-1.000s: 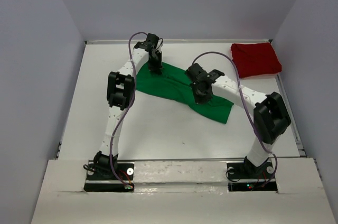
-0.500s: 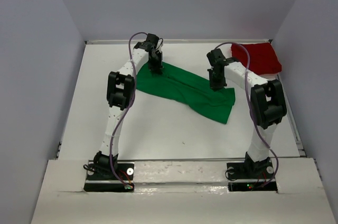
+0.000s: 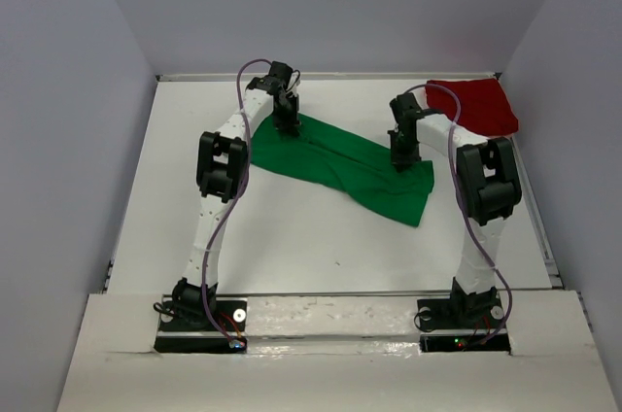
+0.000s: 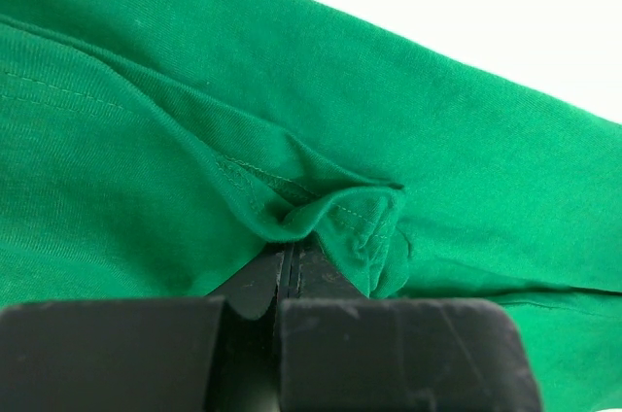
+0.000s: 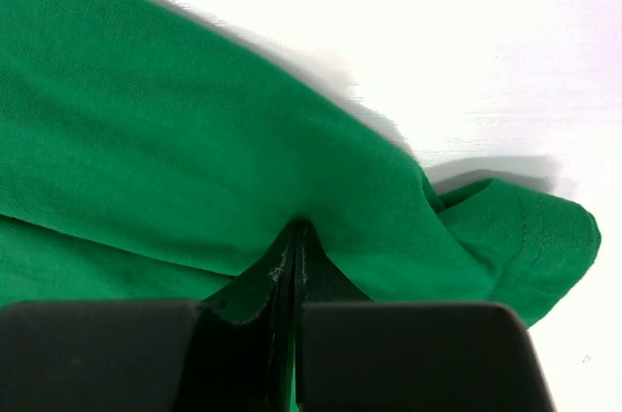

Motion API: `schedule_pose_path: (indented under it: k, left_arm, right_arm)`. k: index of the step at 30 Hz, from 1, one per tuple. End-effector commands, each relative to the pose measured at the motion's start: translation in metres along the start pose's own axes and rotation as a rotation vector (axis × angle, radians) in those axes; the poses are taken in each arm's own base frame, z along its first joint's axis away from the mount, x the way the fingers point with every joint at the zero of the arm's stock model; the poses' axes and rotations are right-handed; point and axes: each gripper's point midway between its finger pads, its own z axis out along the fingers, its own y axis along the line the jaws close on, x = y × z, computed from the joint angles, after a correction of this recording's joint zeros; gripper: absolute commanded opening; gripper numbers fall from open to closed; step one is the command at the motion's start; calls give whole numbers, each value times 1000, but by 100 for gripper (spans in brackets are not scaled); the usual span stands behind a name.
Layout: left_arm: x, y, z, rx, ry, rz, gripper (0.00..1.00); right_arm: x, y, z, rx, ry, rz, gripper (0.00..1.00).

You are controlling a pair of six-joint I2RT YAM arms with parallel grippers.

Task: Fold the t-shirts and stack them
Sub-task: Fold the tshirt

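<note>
Reaches far across the counter (image 3: 292, 237) with the left arm, elbow folded high and wrist tipped down, and bears down with the left end effector (image 3: 286, 126) on the far-left end of the green shirt (image 3: 340, 167). Reaches likewise with the right arm, upper link near upright and forearm bent back toward the middle, and sets the right end effector (image 3: 401, 157) on the shirt's far edge, close to its right end.

From above, cannot tell how either pair of jaws stands. Up close at the left wrist, shows the fingers (image 4: 248, 286) pressed together on a bunched fold of green hem, with stitching visible in the pinch. Up close at the right wrist, shows the fingers shut too, but pressing down on smooth, flat green cloth, with a loose rounded corner lying on bare counter off to the right.

Only from above takes in the red shirt (image 3: 474, 106), folded and lying in the far-right corner, apart from the green one and just beyond the right forearm.

Holds the green shirt on the middle of the counter as a long band, slanting from far left to near right and wider at the near-right end past the right fingers.
</note>
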Motion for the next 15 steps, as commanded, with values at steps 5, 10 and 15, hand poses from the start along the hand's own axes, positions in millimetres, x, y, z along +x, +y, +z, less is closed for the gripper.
schedule_pose_path:
  k: [5,10,15]
  left_arm:
    - [-8,-6,3,52,-6,-11,0]
    - [-13,-14,6,121,-12,-16,0]
    - [-12,-18,10,152,-8,-19,0]
  right_arm:
    - [32,18,17,-95,69,14,0]
    - [49,26,4,-100,85,1,0]
    - [73,48,-9,-159,118,-30,0]
